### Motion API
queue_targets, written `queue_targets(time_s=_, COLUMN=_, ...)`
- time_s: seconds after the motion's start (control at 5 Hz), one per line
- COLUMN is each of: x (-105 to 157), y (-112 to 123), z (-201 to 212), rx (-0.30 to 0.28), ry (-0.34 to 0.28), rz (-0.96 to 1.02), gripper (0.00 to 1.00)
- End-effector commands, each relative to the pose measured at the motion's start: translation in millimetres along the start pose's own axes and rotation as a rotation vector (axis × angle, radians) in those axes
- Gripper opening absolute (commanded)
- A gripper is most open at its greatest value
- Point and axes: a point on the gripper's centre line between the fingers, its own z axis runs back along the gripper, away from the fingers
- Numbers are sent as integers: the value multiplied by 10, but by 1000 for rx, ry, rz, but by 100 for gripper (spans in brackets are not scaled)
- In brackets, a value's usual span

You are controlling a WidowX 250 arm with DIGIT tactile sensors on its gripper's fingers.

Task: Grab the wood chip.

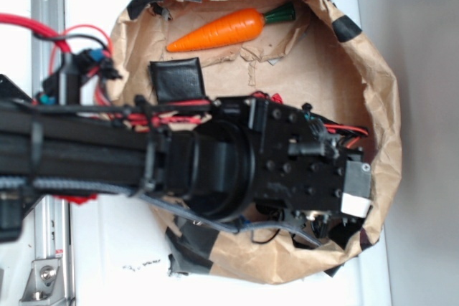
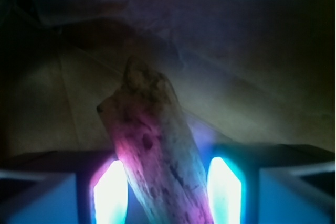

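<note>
A: Where's the wood chip (image 2: 157,156) right now?

B: In the wrist view it stands between the two glowing fingers (image 2: 110,192) of the gripper (image 2: 167,192), leaning a little to the left, its top poking up past them. In the exterior view I can't see it at all; the arm (image 1: 215,163) covers that part of the paper-lined basket (image 1: 373,91).

A: So is it held?

B: I can't tell. The left finger looks to be touching the chip, but there seems to be a thin dark gap on the right side. I'd judge this as the closing step of the grab, or just after it.

A: And next?

B: If the grip is firm, a straight lift out of the basket, slowly, since the chip sits tilted and could pivot. If not, squeeze further first.

A: Anything nearby to worry about?

B: The toy carrot (image 1: 226,30) and black square pad (image 1: 177,80) lie well clear of the gripper.
</note>
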Motion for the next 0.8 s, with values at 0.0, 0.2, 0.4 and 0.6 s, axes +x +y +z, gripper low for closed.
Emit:
queue_targets(time_s=0.0, x=-464, y=402, z=908, rx=-73, ry=-29, rz=268, gripper=0)
queue_targets(time_s=0.2, x=-595, y=503, z=1419, rx=-82, ry=-50, rz=341, gripper=0)
queue_targets(time_s=0.4, x=-433, y=545, z=1626, rx=-121, ry=-13, rz=374, gripper=0)
queue_targets(time_s=0.6, x=-347, y=535, z=1579, rx=-73, ry=52, rz=401, gripper=0)
